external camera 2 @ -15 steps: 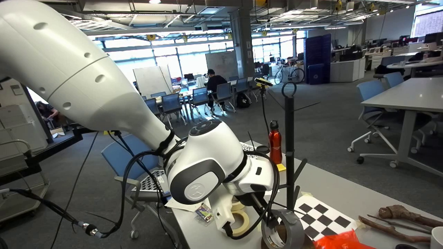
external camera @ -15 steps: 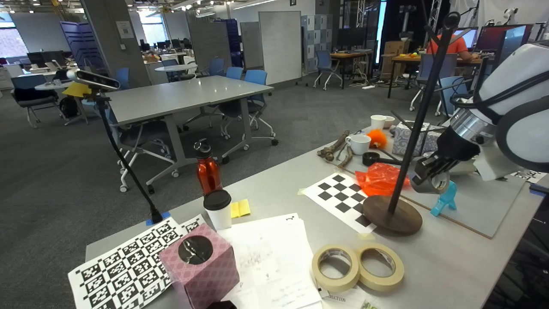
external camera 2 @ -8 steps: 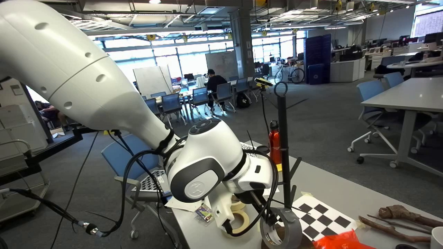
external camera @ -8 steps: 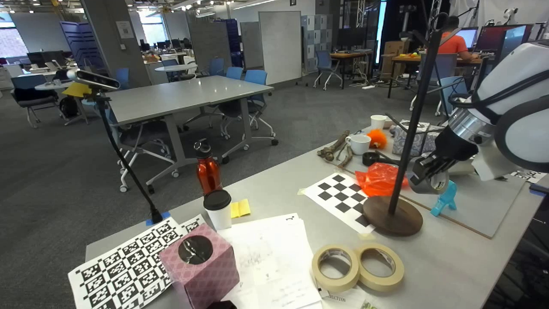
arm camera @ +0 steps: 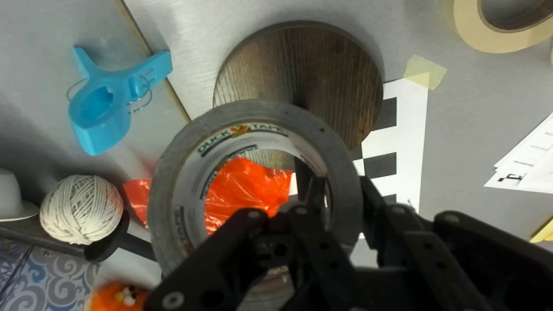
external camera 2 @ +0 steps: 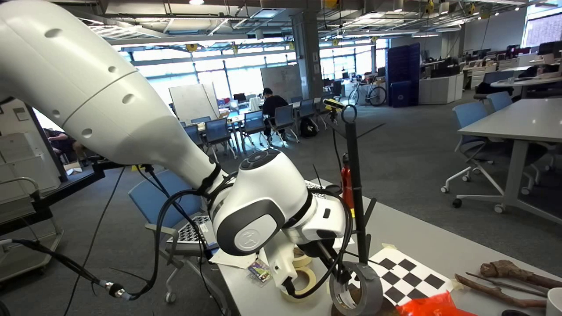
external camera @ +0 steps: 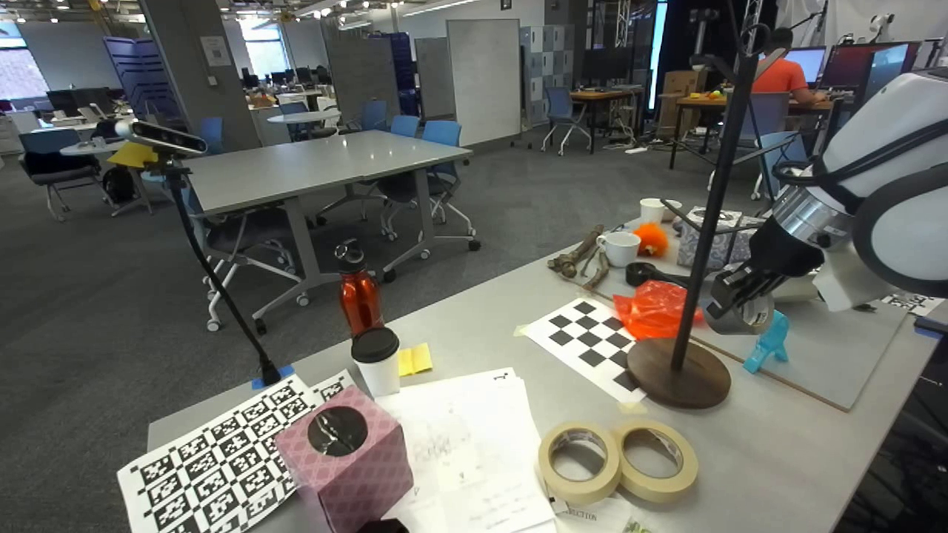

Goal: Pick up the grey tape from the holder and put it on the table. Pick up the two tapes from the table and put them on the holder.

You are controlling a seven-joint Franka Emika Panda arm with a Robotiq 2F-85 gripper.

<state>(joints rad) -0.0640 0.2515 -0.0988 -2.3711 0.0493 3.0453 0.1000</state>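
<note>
My gripper [arm camera: 342, 179] is shut on the wall of the grey tape [arm camera: 259, 108], one finger inside the ring and one outside. In both exterior views the grey tape [external camera: 740, 320] hangs above the table [external camera: 778, 459], close to the holder's black pole [external camera: 709, 215]. Whether the roll still surrounds any part of the holder, I cannot tell. The holder's round brown base [arm camera: 298, 60] shows below the roll in the wrist view. The two tapes, a cream roll [external camera: 581, 490] and its twin [external camera: 685, 466], lie touching on the table in front of the base.
Near the holder are a blue clamp [arm camera: 103, 99], a crumpled orange plastic bag [external camera: 655, 305] and a checkerboard sheet [external camera: 589, 337]. A white mug [external camera: 621, 248] and sticks stand farther back. Papers [external camera: 466, 451] and a pink tissue box [external camera: 348, 459] lie beside the cream rolls.
The top of the holder's pole has swung left in both exterior views. The gripper and grey tape have shifted only slightly, and the grip is unchanged.
</note>
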